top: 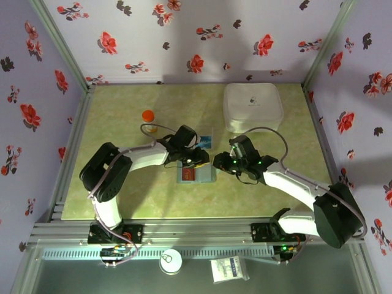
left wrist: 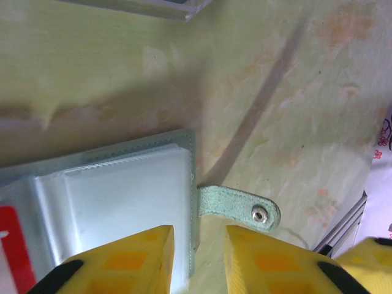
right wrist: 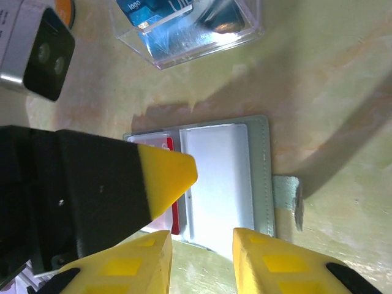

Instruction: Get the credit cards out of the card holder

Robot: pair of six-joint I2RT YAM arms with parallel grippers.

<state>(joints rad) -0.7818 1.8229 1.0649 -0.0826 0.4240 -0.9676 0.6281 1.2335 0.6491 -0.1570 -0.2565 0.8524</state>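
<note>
Seen from above, the card holder (right wrist: 220, 177) lies open mid-table, a red card (right wrist: 169, 147) in its sleeve; the left gripper (left wrist: 199, 257), jaws slightly parted and empty, is over its 12 o'clock edge; the right gripper (right wrist: 202, 263), likewise parted and empty, is at 3 o'clock. A blue card (right wrist: 177, 18) sits in a clear box (right wrist: 184, 54) at 1 o'clock.

Your left gripper (left wrist: 199, 266) has its jaws a little apart, and the card holder (left wrist: 122, 184) runs its right edge straight down into that gap. One yellow fingertip (left wrist: 138, 260) sits over the clear sleeve, the other over the bare green table (left wrist: 275, 92). A red card (left wrist: 12, 245) peeks in at the far left. The holder's strap (left wrist: 226, 202) sticks out to the right, its tip bent up, with a metal snap (left wrist: 260, 213) at its end. The corner of a clear plastic box (left wrist: 147, 6) shows up top.
</note>
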